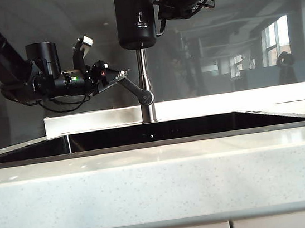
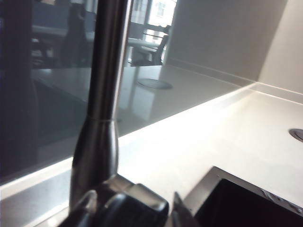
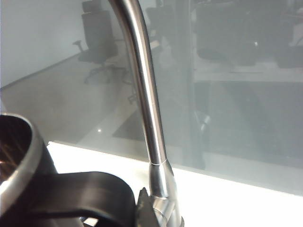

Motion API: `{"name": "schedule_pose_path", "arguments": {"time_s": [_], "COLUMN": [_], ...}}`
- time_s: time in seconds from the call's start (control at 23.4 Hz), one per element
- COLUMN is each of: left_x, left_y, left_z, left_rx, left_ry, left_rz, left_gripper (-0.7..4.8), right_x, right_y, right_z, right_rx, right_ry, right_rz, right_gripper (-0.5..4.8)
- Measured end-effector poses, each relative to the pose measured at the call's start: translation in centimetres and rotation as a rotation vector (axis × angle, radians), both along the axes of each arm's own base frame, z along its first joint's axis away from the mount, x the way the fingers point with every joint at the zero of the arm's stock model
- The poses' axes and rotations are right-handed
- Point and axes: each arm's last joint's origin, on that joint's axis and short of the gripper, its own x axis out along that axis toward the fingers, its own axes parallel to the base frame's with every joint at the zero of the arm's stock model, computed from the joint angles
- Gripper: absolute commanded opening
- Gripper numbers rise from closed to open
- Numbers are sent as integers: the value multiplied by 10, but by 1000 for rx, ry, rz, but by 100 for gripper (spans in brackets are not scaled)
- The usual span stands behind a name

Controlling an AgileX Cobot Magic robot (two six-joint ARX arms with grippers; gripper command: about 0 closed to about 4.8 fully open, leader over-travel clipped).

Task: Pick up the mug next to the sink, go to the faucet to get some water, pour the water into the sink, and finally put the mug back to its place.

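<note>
Sink (image 1: pixel 188 127) below — right hand (image 1: pixel 157 13) grips mug (image 1: pixel 135 20) by faucet (image 1: pixel 145 87); left hand (image 1: pixel 120 76) clasps its lever (image 1: pixel 136 91).

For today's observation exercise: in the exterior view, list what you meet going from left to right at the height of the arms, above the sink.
Left hand at the faucet's lever → faucet pipe, with the mug up in front of it → right hand at the mug's handle side.
</note>
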Motion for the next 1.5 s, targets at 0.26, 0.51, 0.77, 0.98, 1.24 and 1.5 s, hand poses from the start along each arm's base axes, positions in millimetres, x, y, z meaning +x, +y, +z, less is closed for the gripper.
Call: {"name": "schedule_pose_path", "arguments": {"time_s": [0.26,0.51,0.77,0.98,1.24,1.5], "left_x": [-2,-4,-4,-2,0,0], "left_y": [2,1,-2,-3,-1,-1], "left_z": [-1,-1,0,0,-5,-8], "left_rx": [16,9,27,52,94,105], "left_ry": [6,49,7,-67,-63,-40], "left_rz": [-98,-201,-182,-68,-15,-16], "left_gripper": [205,205,206,206,206,206], "right_x": [0,0,0,0,0,0], "right_y": [0,-1,-1,-1,-1,-1], "right_z": [0,0,0,0,0,-1], "right_rx": [0,0,0,-1,-5,-6], "right_ry": [0,0,0,1,1,3], "right_rz": [-2,-2,-2,-3,-2,-2], "right_gripper": [-2,-2,-2,-2,-2,-2]}}
